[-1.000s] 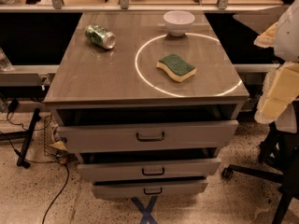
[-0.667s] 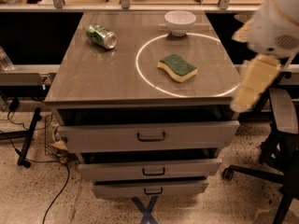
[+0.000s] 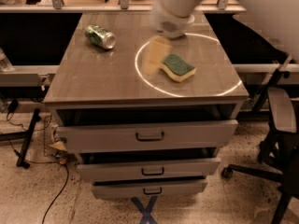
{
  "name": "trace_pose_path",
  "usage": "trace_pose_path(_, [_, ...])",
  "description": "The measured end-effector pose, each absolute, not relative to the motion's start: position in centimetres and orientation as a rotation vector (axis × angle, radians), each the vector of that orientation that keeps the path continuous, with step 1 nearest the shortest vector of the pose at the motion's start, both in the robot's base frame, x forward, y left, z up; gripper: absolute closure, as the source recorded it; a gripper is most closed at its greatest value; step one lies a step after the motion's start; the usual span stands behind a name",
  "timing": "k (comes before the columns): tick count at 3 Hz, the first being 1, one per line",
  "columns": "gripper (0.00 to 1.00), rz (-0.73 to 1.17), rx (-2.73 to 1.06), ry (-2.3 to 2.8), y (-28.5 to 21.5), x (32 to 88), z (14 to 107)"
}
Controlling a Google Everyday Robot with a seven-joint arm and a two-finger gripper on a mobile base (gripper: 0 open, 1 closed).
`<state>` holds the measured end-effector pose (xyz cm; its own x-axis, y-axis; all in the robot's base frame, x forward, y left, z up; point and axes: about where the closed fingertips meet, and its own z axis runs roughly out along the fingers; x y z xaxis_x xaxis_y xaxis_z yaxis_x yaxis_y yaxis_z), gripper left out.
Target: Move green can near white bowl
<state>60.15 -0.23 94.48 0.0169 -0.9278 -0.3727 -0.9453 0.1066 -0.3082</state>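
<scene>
The green can (image 3: 100, 36) lies on its side at the back left of the table top (image 3: 93, 78). My arm reaches in from the upper right across the back of the table. My gripper (image 3: 153, 55) hangs blurred over the middle of the table, just left of the sponge and to the right of the can, well apart from it. The white bowl at the back of the table is hidden behind my arm's wrist (image 3: 173, 13).
A yellow sponge with a green top (image 3: 177, 67) lies inside a bright light ring (image 3: 205, 92) on the table. Three drawers (image 3: 149, 135) below stand slightly pulled out. An office chair (image 3: 280, 125) stands at the right. Cables lie on the floor at the left.
My arm has swung in from the right edge across the table. The gripper is now over the table's middle, and the arm covers the bowl. Can and sponge have not moved.
</scene>
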Motion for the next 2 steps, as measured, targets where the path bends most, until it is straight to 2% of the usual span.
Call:
trace_pose_path(1, [0.00,0.098,-1.786,1.838,7.1,63.5,94.1])
trace_pose_path(2, [0.00,0.110,-1.789,1.822,8.5,63.9,94.0])
